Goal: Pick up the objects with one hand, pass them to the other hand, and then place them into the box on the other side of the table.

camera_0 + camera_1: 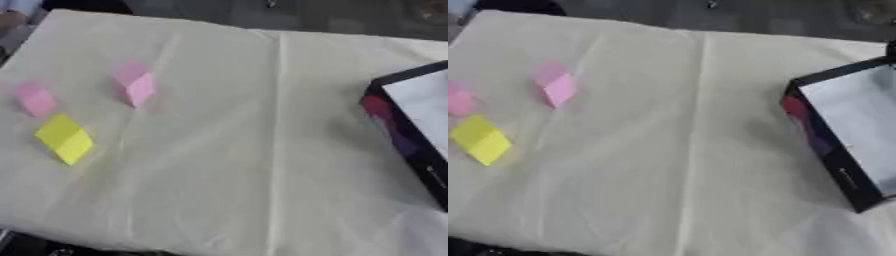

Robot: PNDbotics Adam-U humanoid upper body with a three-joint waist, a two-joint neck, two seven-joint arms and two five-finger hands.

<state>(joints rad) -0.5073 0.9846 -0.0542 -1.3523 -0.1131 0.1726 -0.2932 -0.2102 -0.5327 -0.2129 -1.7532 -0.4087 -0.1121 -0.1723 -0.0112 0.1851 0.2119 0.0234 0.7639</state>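
Three small blocks lie on the left part of the cream cloth [245, 150]. A pink block [135, 83] sits farthest in, a second pink block [35, 99] lies near the left edge, and a yellow block [65, 138] rests below it. At the right edge stands a black box [833, 160] with a pale inside and red and purple marks on its near wall. Neither of my hands shows in either view.
The cloth has a long fold line [278, 125] running from far to near through its middle. The table's near edge [52, 245] shows dark at the lower left. Dark floor lies beyond the far edge.
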